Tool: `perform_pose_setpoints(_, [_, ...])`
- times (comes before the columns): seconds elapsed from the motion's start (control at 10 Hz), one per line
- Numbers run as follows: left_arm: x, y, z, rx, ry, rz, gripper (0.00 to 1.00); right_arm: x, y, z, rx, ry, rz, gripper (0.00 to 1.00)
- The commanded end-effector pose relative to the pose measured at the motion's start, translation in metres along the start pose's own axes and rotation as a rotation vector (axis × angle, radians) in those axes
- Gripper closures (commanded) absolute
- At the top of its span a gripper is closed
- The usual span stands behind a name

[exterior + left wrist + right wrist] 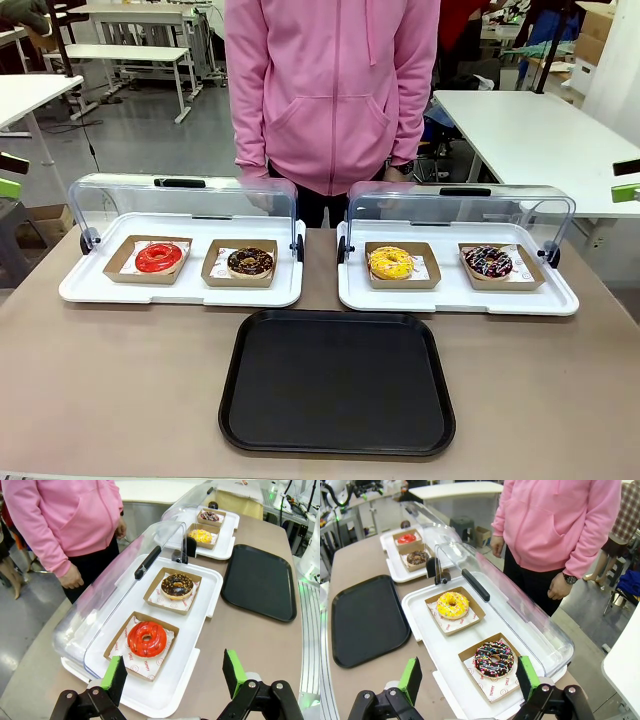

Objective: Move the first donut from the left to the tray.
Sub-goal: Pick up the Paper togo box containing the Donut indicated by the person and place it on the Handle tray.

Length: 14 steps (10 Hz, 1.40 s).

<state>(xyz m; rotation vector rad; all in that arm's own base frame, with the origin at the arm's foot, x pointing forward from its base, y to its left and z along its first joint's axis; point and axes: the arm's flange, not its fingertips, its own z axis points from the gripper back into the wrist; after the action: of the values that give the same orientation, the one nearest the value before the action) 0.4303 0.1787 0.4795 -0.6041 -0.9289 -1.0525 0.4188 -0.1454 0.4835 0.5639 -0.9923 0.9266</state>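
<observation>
Bright, even overhead light is falling across all views; shadows are lying soft. Glare is catching on clear lids (pixel 185 200); black tray (pixel 337 385) is showing dull sheen. Wrist views are bowing at edges, bkgd is going slightly soft.

Looking at a glossy red donut (pixel 159 257) far left, then a chocolate-brown donut (pixel 250 262), yellow donut (pixel 390 262), dark donut (pixel 488 262) with rainbow sprinkles far right. Plain black tray (pixel 337 382) near, white display trays (pixel 190 292), pink hoodie (pixel 330 90).

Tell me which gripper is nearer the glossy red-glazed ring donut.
Left. The left gripper hangs open close to the red-glazed ring donut; the right gripper is by the sprinkled chocolate donut at the row's opposite end.
</observation>
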Motion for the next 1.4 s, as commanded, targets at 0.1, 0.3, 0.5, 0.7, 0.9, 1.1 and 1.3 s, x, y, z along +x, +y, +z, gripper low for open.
perform_pose_setpoints(0.1, [0.0013, -0.0005, -0.0004, -0.002, -0.021, -0.010, 0.00, 0.0009, -0.0006, -0.0018, -0.006, -0.028, 0.011, 0.00])
perform_pose_setpoints(0.3, [0.0013, -0.0005, -0.0004, -0.002, -0.021, -0.010, 0.00, 0.0009, -0.0006, -0.0018, -0.006, -0.028, 0.011, 0.00])
perform_pose_setpoints(0.5, [0.0013, -0.0005, -0.0004, -0.002, -0.021, -0.010, 0.00, 0.0009, -0.0006, -0.0018, -0.006, -0.028, 0.011, 0.00])
perform_pose_setpoints(0.7, [0.0013, -0.0005, -0.0004, -0.002, -0.021, -0.010, 0.00, 0.0009, -0.0006, -0.0018, -0.006, -0.028, 0.011, 0.00])
perform_pose_setpoints(0.9, [0.0013, -0.0005, -0.0004, -0.002, -0.021, -0.010, 0.00, 0.0009, -0.0006, -0.0018, -0.006, -0.028, 0.011, 0.00])
perform_pose_setpoints(1.1, [0.0013, -0.0005, -0.0004, -0.002, -0.021, -0.010, 0.00, 0.0009, -0.0006, -0.0018, -0.006, -0.028, 0.011, 0.00])
perform_pose_setpoints(1.3, [0.0013, -0.0005, -0.0004, -0.002, -0.021, -0.010, 0.00, 0.0009, -0.0006, -0.0018, -0.006, -0.028, 0.011, 0.00])
